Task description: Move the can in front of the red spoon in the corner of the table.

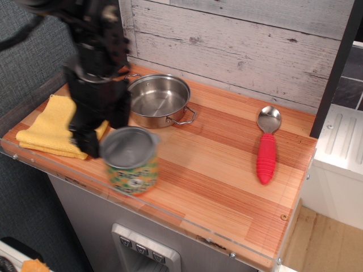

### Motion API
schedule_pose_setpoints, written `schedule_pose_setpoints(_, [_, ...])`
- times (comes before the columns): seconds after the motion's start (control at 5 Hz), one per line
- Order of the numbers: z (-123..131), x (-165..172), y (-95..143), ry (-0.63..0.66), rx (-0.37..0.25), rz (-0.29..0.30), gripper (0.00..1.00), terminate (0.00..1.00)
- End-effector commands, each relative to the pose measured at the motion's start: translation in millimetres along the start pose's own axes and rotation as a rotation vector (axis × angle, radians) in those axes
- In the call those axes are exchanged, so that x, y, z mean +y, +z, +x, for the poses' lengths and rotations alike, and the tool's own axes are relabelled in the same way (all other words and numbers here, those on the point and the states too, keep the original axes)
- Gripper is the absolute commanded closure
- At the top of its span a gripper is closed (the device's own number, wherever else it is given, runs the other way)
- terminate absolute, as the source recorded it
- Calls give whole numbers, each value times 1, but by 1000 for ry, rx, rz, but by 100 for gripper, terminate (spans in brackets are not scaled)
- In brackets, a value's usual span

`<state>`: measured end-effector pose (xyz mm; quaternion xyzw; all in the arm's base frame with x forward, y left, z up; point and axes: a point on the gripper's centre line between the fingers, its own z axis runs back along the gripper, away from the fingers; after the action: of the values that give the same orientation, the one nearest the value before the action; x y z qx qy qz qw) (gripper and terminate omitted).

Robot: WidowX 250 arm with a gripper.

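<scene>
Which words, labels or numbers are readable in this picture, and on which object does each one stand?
Can: there is dark lettering on its green-and-orange label, but it is motion-blurred and cannot be read now.
Pot, red spoon, yellow cloth, table: no text visible.
Gripper: no readable marking.
Nothing in this picture can be quoted.

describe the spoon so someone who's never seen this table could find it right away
Start at the wooden table and look to its right side, near the dark post by the plank wall. The red spoon lies flat there, alone, its silver bowl pointing toward the wall and its handle toward the front edge. Its thick ribbed red handle sets it apart from the steel pot and the can on the left.
</scene>
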<state>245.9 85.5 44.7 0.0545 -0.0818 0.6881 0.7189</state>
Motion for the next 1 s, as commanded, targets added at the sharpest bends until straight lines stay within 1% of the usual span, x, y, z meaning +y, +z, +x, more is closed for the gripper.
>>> schedule_pose_setpoints(0.0, [-41,8,18,-74,-26,-21,0,0])
schedule_pose_setpoints(0.2, [-57,8,22,-100,-5,-6,0,0])
schedule_pose_setpoints(0.4, [-68,7,24,-108,16,-9,0,0])
schedule_pose_setpoints(0.8, [-96,3,34,-96,8,-32,0,0])
